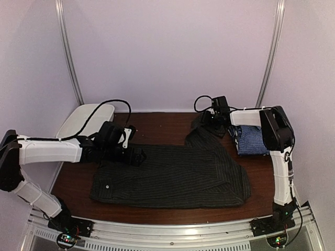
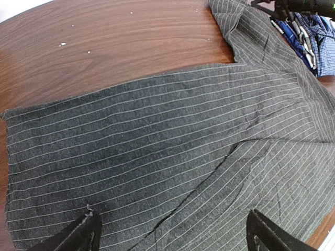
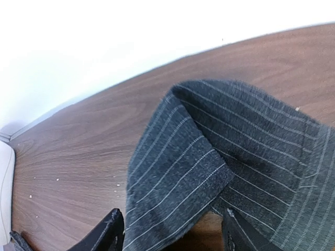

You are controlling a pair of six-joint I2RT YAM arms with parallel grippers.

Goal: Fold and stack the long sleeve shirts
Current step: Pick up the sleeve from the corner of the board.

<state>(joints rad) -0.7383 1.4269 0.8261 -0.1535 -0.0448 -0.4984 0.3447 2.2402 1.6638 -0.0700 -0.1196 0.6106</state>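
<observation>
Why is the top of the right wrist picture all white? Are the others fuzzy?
Right wrist view: bright light washes out everything beyond the table, whose far edge bends from the wide lens. Left wrist view: sharp, with clear stripes on the black shirt. Top view: softer and dimmer, the walls tinted purple.

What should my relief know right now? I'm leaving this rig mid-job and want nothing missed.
Left tool: open, above the black pinstriped shirt, holding nothing.
Right tool: jaws apart astride that shirt's far end, not gripping it.
Blue check shirt: compact bundle at the far right of the table.
Done: check shirt looks folded.
Left: fold the black shirt, which lies mostly spread, then stack both.
</observation>
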